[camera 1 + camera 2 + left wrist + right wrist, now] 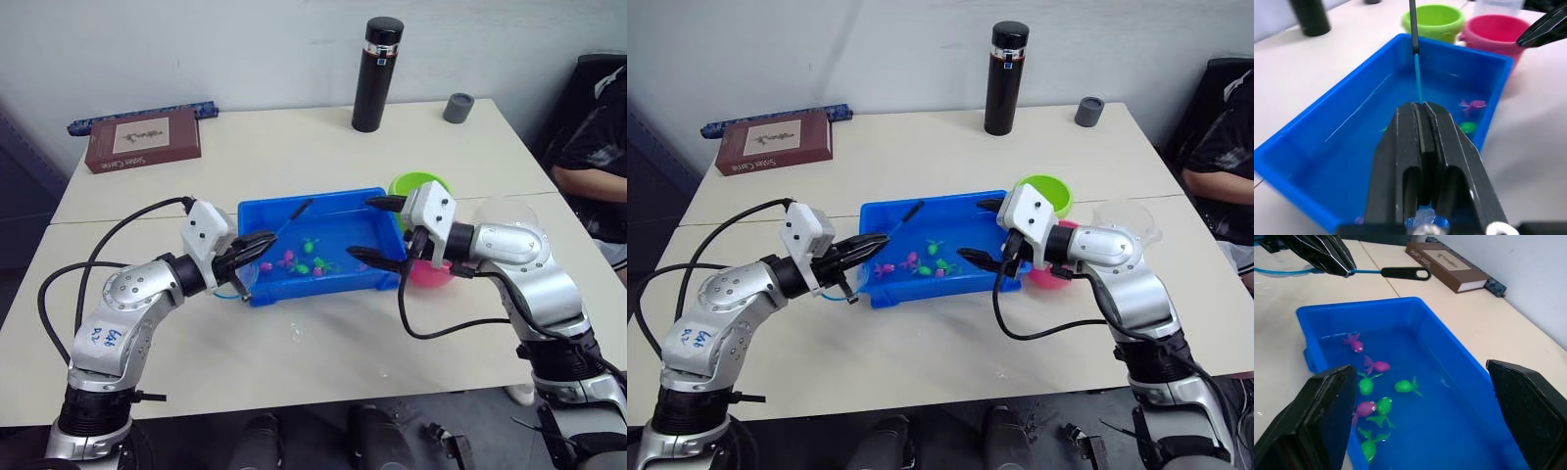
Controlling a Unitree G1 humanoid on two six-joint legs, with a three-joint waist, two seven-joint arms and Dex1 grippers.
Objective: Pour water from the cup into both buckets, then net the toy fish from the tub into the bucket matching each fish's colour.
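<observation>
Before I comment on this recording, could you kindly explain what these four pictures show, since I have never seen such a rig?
It is a humanoid robot with two arms, each ending in a two-fingered black gripper. Two pictures come from its head camera, looking down on a beige table; the other two come from cameras on its wrists.

The left gripper is shut on a small fishing net, whose handle reaches over the blue tub. The right gripper hangs open over the tub, holding nothing.

In the tub's water lie pink and green toy fish. Beside it stand a green bucket, a pink bucket and a clear cup. Farther back are a black flask, a small grey cup and a brown book.
</observation>
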